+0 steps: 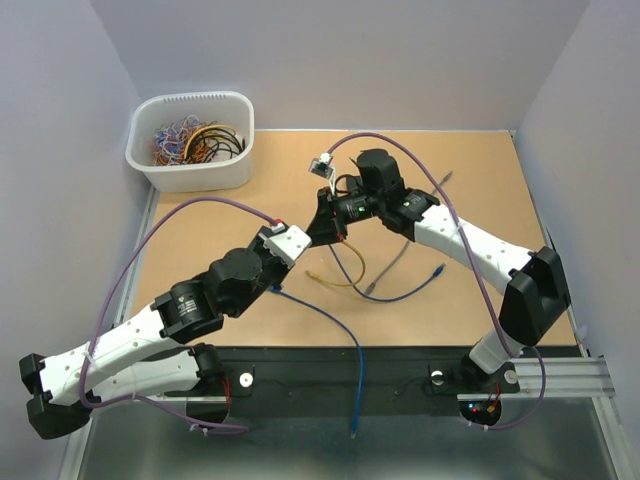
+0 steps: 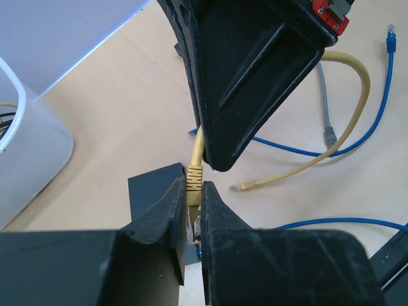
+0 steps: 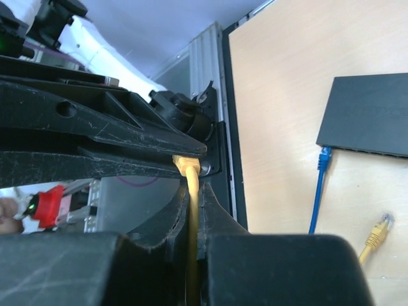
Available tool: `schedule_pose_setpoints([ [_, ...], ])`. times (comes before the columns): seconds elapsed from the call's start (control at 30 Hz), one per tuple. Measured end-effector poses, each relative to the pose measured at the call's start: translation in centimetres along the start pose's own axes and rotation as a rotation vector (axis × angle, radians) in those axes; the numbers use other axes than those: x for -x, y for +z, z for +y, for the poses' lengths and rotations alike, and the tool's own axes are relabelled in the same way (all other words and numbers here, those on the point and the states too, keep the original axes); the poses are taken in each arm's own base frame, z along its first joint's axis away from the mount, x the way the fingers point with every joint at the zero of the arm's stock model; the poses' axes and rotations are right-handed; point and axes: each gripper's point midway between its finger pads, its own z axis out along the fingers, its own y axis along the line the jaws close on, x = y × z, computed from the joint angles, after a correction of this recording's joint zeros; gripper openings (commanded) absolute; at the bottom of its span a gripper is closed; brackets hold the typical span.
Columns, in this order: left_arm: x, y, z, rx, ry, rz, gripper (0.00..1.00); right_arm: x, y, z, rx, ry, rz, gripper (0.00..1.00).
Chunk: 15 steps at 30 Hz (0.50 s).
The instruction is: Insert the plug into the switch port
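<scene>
The yellow plug (image 2: 194,180) is not in a port yet. It hangs in the air high over the table, pinched between the fingers of the left gripper (image 2: 194,194). Just behind the plug, the right gripper (image 3: 193,203) is closed tight on the yellow cable (image 3: 190,255), so both tools grip the same short stretch.

That double hold looks like the main risk. If the two arms pull unevenly, the plug may twist in the left fingers and meet the port tilted, then jam at its rim. The switch also seems to lie loose on the table, so a push could slide it away. I cannot see which side the plug's clip faces.

By my count:
- One switch.
- One yellow cable, its free end (image 2: 244,187) lying beside the switch.
- One grey cable (image 2: 326,108).
- Two blue cables, it seems. One (image 3: 315,204) is plugged into the switch and the other (image 2: 376,95) lies loose farther off.
- One white bin (image 1: 190,140) of wires, well away from the switch.
</scene>
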Motion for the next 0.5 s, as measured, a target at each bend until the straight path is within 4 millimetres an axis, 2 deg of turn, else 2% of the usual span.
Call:
schedule_pose_setpoints([
  [0.03, 0.0, 0.0, 0.1, 0.003, 0.000, 0.000, 0.25, 0.0, 0.1, -0.1, -0.005, -0.003, -0.003, 0.00],
  [0.1, 0.0, 0.0, 0.1, 0.005, -0.011, 0.000, 0.45, -0.2, 0.0, -0.1, -0.030, -0.011, -0.017, 0.00],
  [0.2, 0.3, -0.1, 0.4, 0.037, -0.061, -0.009, 0.99, -0.2, -0.5, -0.3, -0.093, -0.030, -0.049, 0.00],
  [0.3, 1.6, -0.3, 0.9, 0.064, -0.129, -0.040, 0.99, 0.0, -1.3, -0.4, -0.165, -0.050, -0.091, 0.01],
  [0.5, 7.1, -1.9, 2.0, 0.074, -0.390, -0.198, 0.99, 1.8, -4.0, 0.5, -0.310, -0.133, -0.216, 0.01],
])
